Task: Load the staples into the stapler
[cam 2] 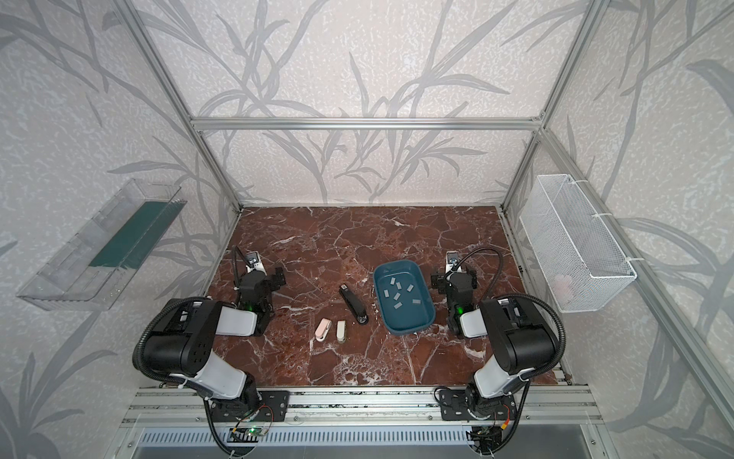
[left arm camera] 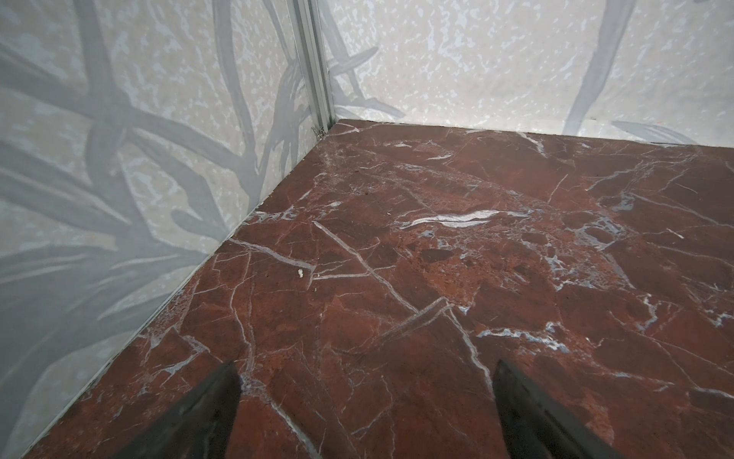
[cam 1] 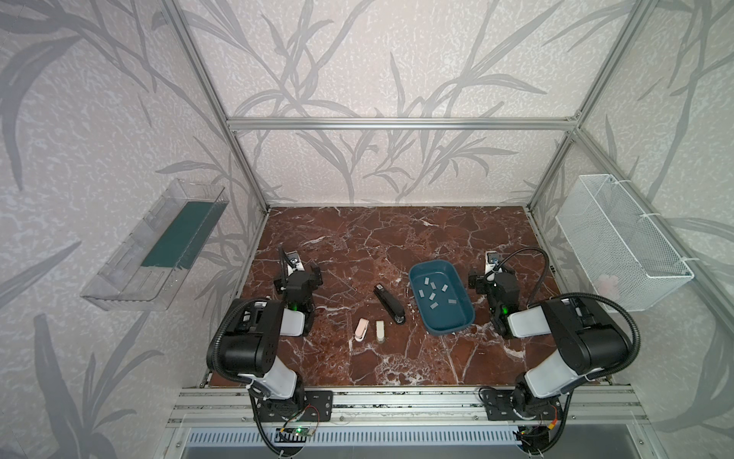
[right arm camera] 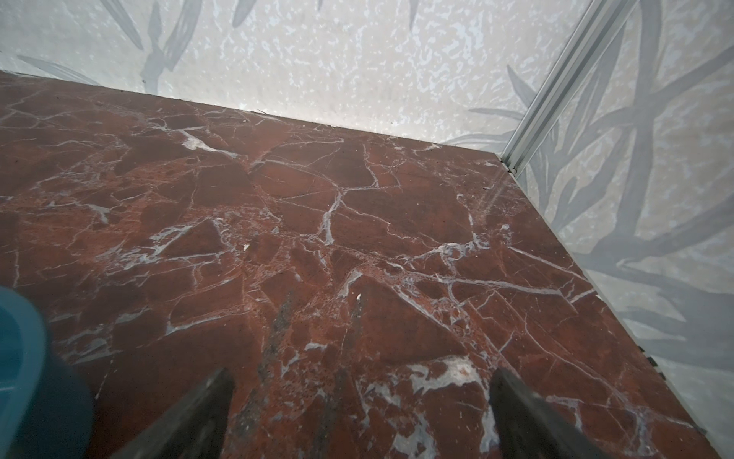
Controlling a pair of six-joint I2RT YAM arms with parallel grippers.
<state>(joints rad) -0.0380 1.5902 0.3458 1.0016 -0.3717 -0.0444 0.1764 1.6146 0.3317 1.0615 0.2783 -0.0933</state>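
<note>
Jaws of the left gripper [left arm camera: 367,369] stand wide apart over bare red marble table [cam 1: 357,246] near the left wall, with nothing between the 2 dark fingers [left arm camera: 206,413] in the left wrist view. To its right, nearer the front edge, lie a small pink item [cam 1: 360,330] and a small beige item [cam 1: 380,331], side by side and not touching. Just beyond them the black stapler [cam 1: 389,304] lies flat and closed on the marble, angled across the table's middle in both top views, well apart from either gripper. Right of the stapler, close beside it, sits a blue tray [cam 1: 445,320] holding the staples [cam 1: 433,296], several small grey strips scattered loose on its floor. The right gripper [right arm camera: 361,373] hangs just beside the tray's right wall, its jaws spread and empty; the right wrist view shows only the tray's rim [right arm camera: 24,357] at one edge, the staples themselves outside the gap between the fingers.
</note>
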